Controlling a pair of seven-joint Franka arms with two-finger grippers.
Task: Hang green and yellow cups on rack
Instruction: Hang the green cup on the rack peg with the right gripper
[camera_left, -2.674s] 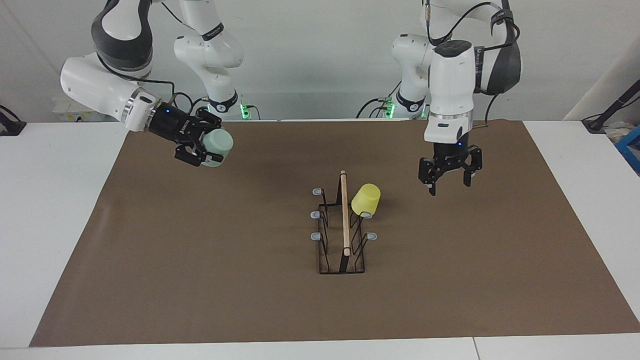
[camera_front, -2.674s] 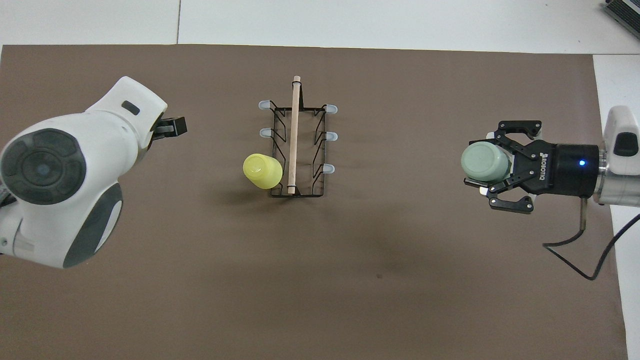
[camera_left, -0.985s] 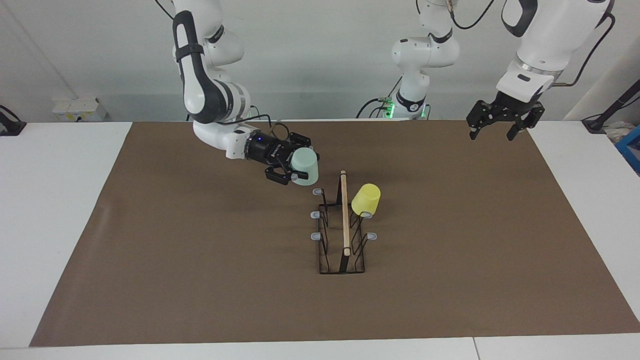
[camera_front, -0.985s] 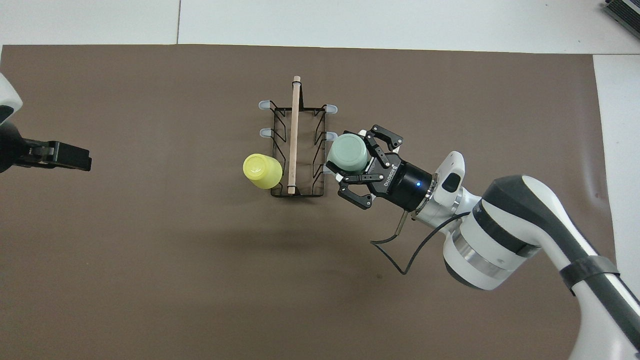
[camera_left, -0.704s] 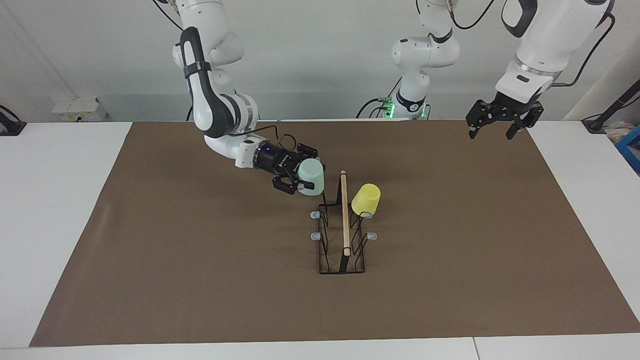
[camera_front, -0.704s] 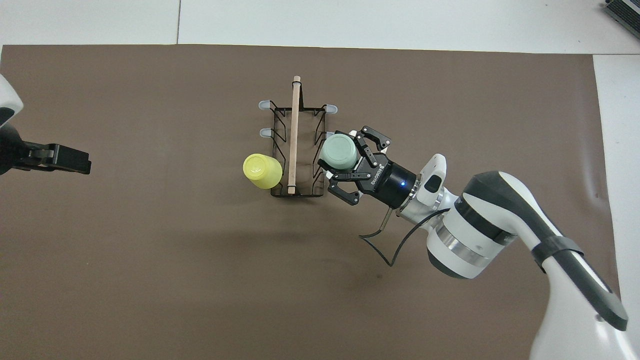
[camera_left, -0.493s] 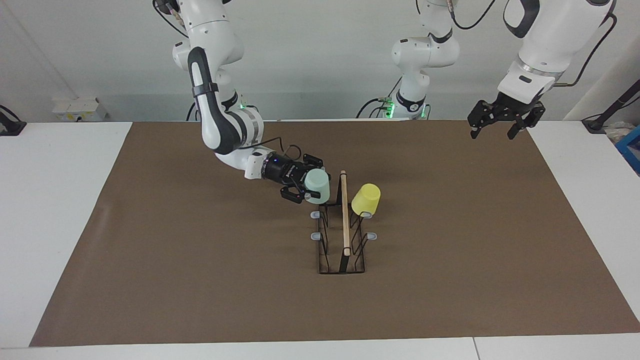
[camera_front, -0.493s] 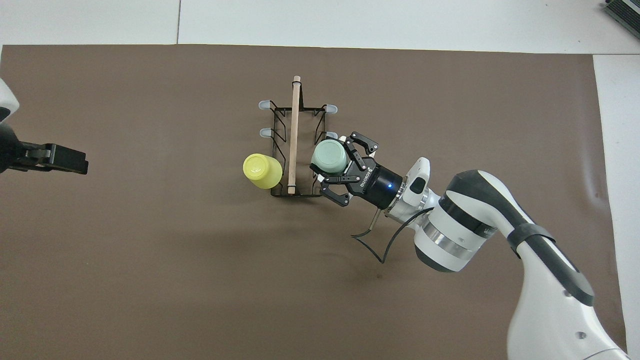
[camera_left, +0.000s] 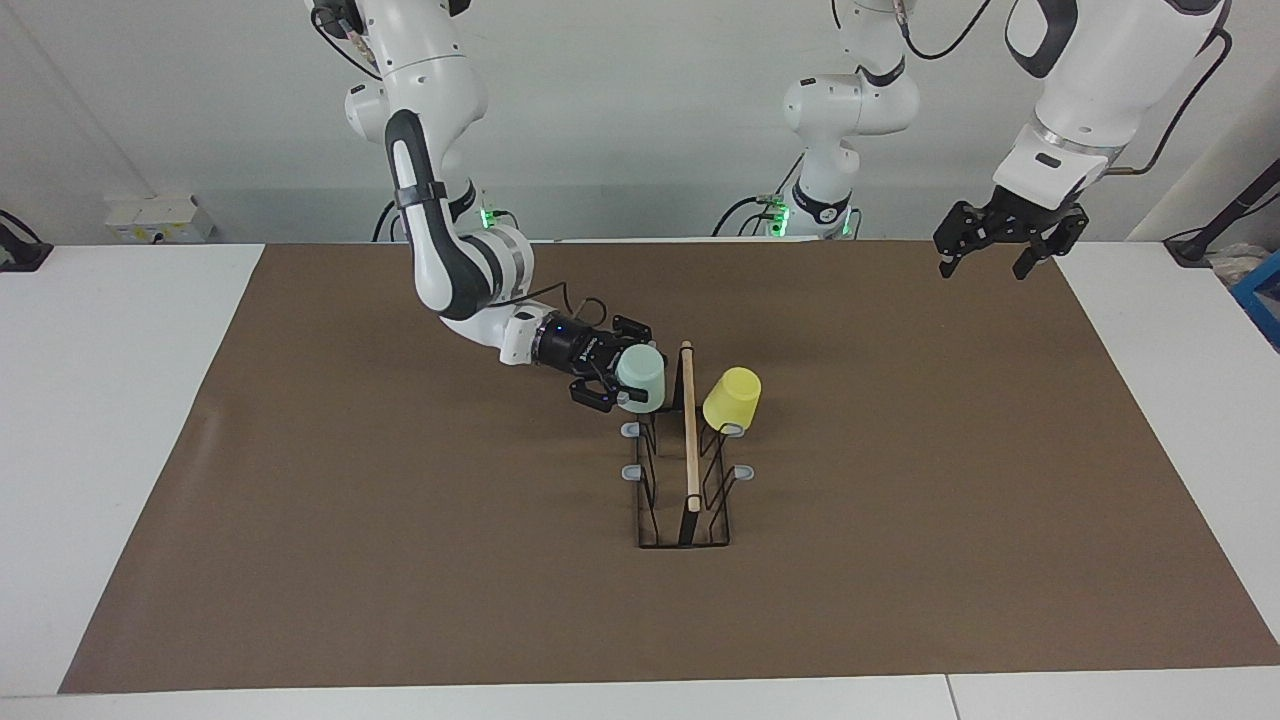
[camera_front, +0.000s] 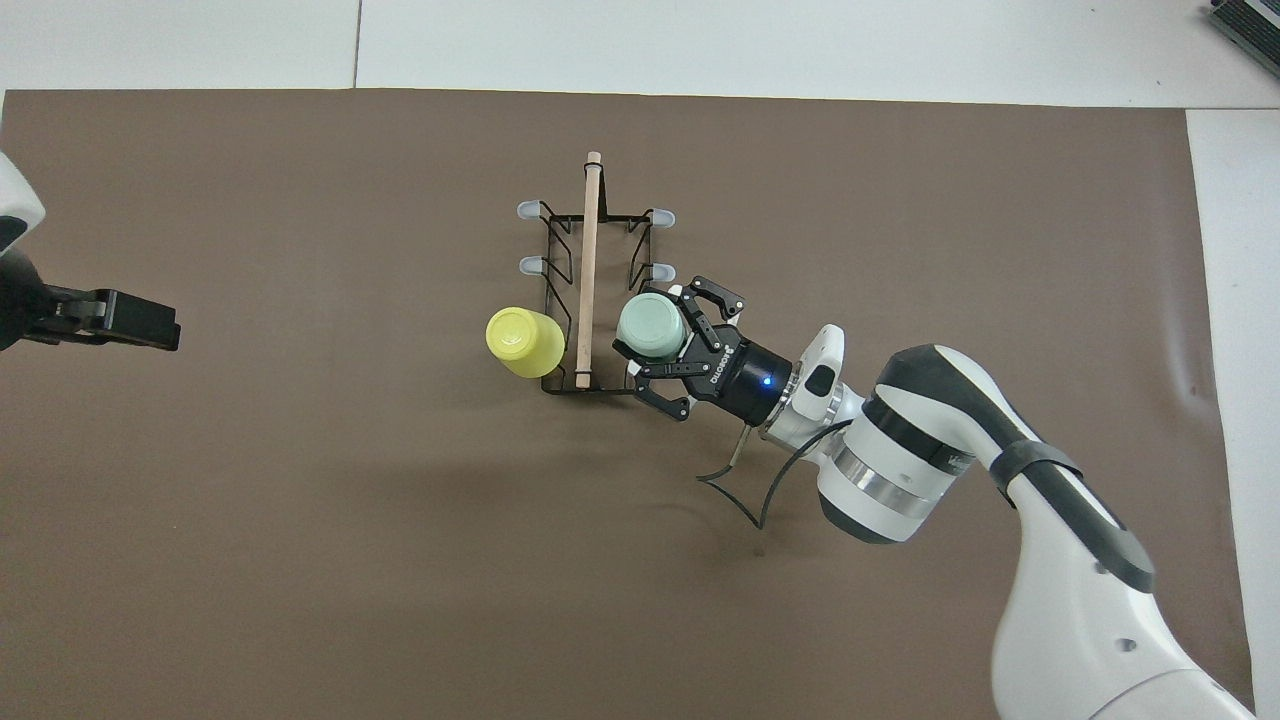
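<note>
Yellow cup (camera_left: 732, 398) is already hanging on a prong of the rack (camera_left: 688, 440), on the side toward the left arm's end. Right gripper (camera_left: 622, 382) is holding the green cup (camera_left: 640, 378) in its jaws over the nearest prong facing the right arm's end, not yet released. Left gripper (camera_left: 1002, 240) is waiting with jaws wide over the worktop (camera_left: 400, 560).

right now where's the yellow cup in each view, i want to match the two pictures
Facing view: the yellow cup sits just off centre, tilted on a prong on the rack's side toward the left arm's end.
Overhead view: the same cup sits near the middle, on the rack's end nearer the robots.
Shared landmark: the rack's wooden bar, with the cup right beside it in both.
</note>
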